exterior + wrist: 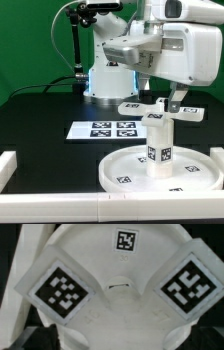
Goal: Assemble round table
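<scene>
The jaws [160,98] stand spread wide, hanging just above the cross-shaped piece [159,109] with nothing pinched between them; one dark fingertip [172,100] shows just in front of the cross's arm toward the exterior view's right. Whether the fingertips touch the cross, I cannot tell from here.

The cross sits level on top of the short thick cylinder [160,143], its arms spreading sideways, tags on their ends. The cylinder stands upright in the middle of the big rimmed round disc [125,170], a tag on its near face. The disc lies flat on the black counter [40,125], close to the camera, with tags dotted on its surface.

From the wrist view, we look straight down at the cross [122,286]: two large diamond-turned tags on either side, a smaller tag beyond, the white disc [70,235] behind it all.

Farther back on the counter lies the marker board [105,128], flat, four tags on it, well apart from the disc. A white bar [8,165] edges the mat at the exterior view's left. The arm's white body [175,45] looms over everything.
</scene>
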`<state>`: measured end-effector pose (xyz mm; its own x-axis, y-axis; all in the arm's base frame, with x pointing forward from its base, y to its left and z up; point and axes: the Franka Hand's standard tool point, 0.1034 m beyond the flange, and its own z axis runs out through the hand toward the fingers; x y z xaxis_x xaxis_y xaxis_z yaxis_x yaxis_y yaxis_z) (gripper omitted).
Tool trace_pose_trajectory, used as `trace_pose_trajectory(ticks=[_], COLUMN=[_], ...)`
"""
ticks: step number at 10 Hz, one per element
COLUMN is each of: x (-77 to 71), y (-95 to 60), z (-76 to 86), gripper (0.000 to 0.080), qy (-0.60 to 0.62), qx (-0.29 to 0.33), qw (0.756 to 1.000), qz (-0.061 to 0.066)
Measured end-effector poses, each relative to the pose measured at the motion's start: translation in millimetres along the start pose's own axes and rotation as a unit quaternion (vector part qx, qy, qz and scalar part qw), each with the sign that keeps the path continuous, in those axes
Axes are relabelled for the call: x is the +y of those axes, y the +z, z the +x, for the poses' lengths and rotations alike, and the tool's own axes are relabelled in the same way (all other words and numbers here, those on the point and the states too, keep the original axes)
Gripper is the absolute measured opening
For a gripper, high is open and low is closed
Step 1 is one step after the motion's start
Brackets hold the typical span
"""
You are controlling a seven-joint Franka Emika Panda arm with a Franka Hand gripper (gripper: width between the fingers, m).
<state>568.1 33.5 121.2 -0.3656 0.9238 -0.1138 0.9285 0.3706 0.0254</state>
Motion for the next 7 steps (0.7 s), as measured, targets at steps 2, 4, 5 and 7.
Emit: trace_pose_trajectory(ticks=[2, 4, 5, 7], x=[0.8, -1.6, -2.2, -3.0], y=[3.8, 10.1, 11.6, 14.1], z=[0.6, -0.1, 0.2, 1.5], gripper=[0.0649, 0.0649, 0.0649, 0.0649], qy=[0.001, 0.002, 0.004, 0.011], qx=[0.001, 0.002, 0.002, 0.003], qw=[1.0, 1.0, 1.0, 1.0], qz=[0.002, 0.007, 0.009, 0.011])
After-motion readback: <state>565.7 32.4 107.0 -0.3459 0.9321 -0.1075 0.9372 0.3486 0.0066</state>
